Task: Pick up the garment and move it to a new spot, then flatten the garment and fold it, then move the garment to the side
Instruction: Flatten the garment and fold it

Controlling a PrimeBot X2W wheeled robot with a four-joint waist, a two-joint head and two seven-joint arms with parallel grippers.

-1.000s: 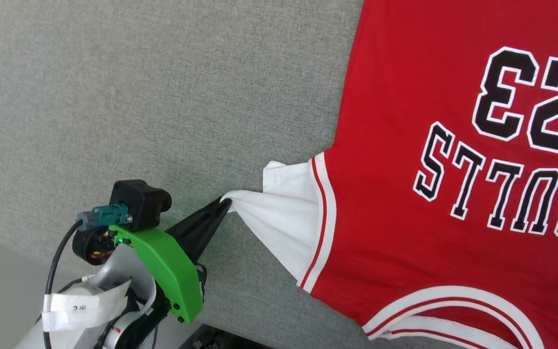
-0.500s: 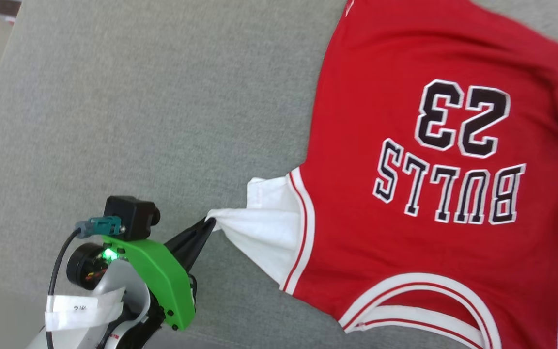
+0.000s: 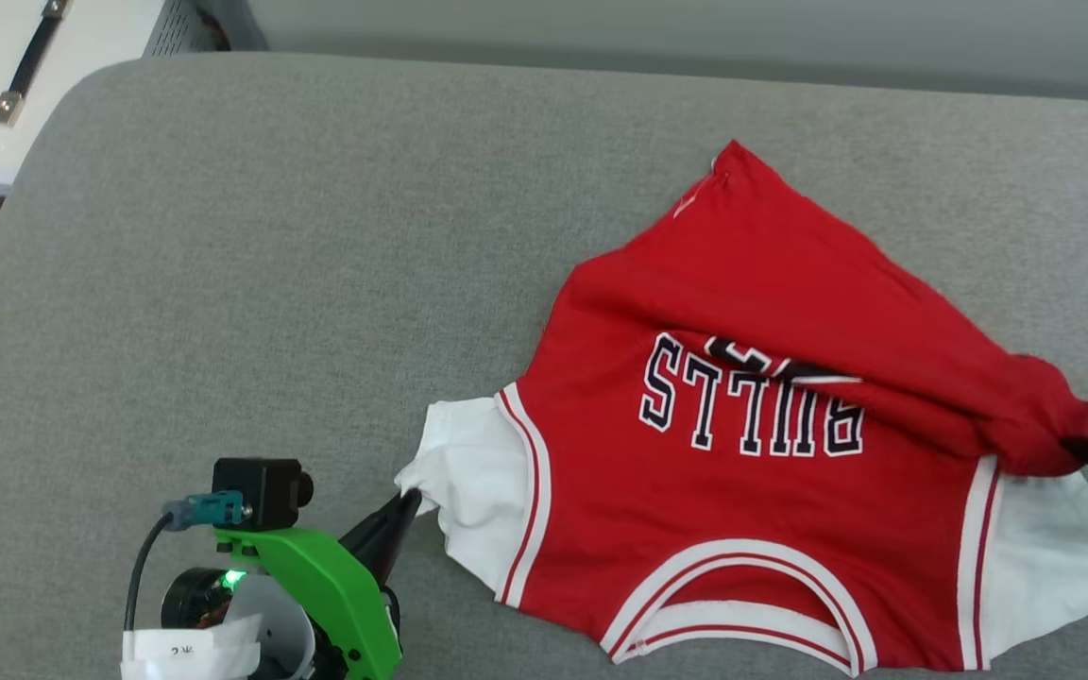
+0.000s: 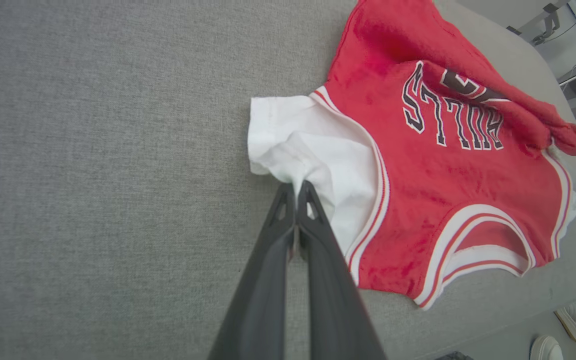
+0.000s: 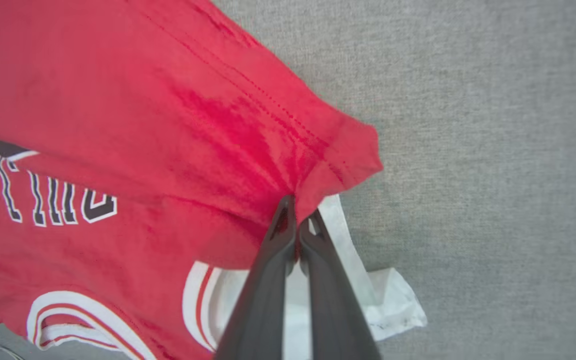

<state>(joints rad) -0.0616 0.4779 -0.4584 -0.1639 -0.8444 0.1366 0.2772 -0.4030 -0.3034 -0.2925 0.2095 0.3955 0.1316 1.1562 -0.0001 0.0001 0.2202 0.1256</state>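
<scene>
Grey fabric surface (image 3: 270, 236); the garment (image 3: 742, 529) lies on it, hem folded over.

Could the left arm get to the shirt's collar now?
Probably yes, but not at once: the left gripper is shut on the white sleeve and must release it first. The collar lies uncovered close by, with nothing between.

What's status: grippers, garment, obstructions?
Left gripper shut on garment sleeve. Right gripper shut on red hem. Hem folded over lettering; nothing blocking.
</scene>
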